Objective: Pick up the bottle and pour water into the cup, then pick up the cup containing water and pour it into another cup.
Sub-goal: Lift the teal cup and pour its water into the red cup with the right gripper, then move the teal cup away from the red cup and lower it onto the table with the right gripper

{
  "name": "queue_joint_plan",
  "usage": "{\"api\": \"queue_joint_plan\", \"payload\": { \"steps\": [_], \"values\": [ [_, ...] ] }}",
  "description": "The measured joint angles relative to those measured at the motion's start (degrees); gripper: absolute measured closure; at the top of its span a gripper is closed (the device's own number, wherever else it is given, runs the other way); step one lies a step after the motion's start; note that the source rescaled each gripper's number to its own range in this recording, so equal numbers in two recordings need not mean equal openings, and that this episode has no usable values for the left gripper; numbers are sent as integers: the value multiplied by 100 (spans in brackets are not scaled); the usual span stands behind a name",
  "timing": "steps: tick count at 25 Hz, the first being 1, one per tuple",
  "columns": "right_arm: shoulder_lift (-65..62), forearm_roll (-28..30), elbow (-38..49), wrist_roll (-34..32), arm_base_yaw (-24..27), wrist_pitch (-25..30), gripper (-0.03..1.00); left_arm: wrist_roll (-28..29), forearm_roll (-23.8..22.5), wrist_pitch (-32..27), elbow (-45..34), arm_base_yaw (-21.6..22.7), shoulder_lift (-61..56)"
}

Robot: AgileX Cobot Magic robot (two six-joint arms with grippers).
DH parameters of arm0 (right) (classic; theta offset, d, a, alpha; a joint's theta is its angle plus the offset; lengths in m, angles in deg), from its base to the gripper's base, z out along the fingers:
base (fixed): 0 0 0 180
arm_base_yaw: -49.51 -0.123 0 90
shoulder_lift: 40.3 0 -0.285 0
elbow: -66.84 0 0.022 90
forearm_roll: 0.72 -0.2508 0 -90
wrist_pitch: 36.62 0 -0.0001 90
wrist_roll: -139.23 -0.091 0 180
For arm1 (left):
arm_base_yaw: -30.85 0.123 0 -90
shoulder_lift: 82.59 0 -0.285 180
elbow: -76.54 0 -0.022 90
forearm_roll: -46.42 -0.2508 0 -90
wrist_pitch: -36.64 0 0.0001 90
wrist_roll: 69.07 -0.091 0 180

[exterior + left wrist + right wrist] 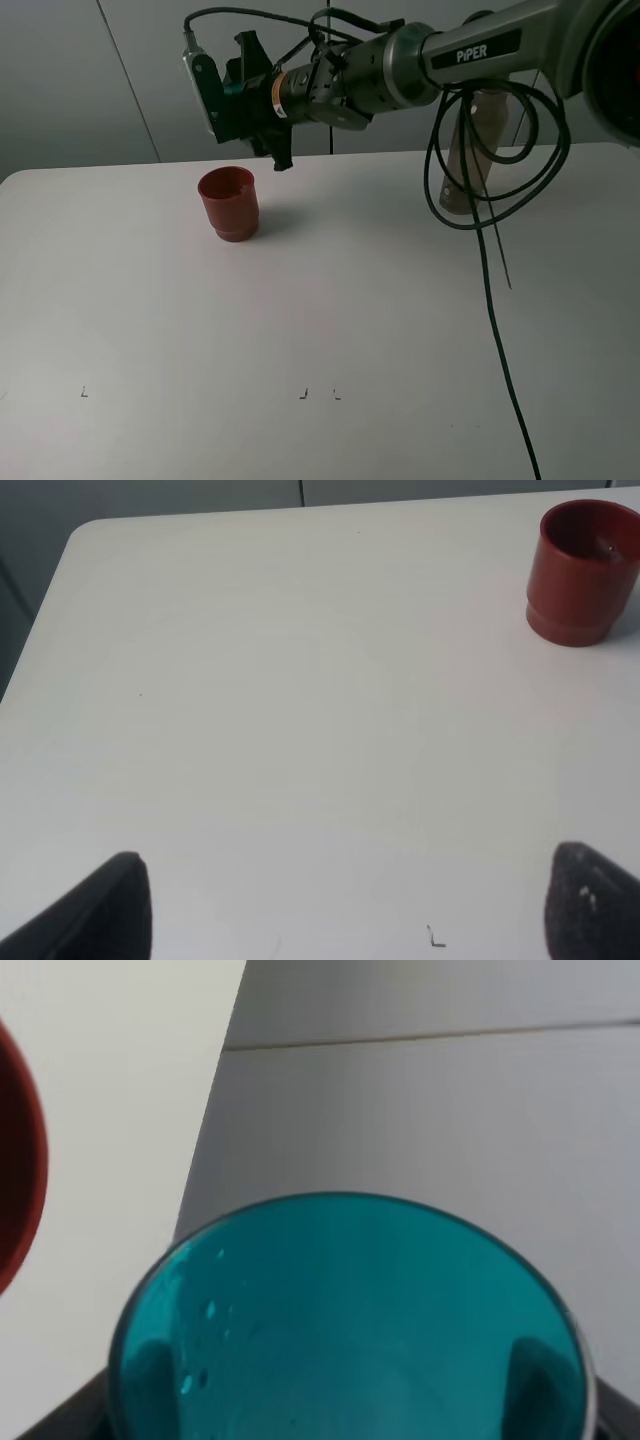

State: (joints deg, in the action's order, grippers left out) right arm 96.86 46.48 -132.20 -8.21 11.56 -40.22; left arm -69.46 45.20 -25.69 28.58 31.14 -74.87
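From the high camera, the right jaws (240, 95) are seen rolled sideways in the air, closed on a translucent teal-blue plastic tumbler (238, 88) that is mostly hidden between them. An opaque red-brown plastic cup with a stepped base (229, 203) stands on the white bench (330, 330) just below the jaws. A tall smoky grey-brown see-through bottle (470, 150) stands behind the arm, well back from the jaws.

On the left wrist view, the left jaws (345, 900) are held wide apart and empty; the red-brown cup is seen far ahead of them.

On the right wrist view, the tumbler's mouth fills the space between the jaws, droplets clinging inside, and the red-brown cup's rim shows just off to one side.
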Motion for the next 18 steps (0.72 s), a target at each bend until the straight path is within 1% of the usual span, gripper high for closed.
{"api": "queue_joint_plan", "payload": {
  "steps": [2,5,9,13,18],
  "values": [
    [-74,0,0,-929,0,0,82,0,0,0,0,0,0],
    [-194,0,28,-2049,0,-14,82,0,0,0,0,0,0],
    [-378,-222,262,-3040,0,-48,82,0,0,0,0,0,0],
    [-726,-648,797,-3372,30,-107,82,0,0,0,0,0,0],
    [-1408,-1150,1731,-3525,237,-558,82,0,0,0,0,0,0]
  ]
}}
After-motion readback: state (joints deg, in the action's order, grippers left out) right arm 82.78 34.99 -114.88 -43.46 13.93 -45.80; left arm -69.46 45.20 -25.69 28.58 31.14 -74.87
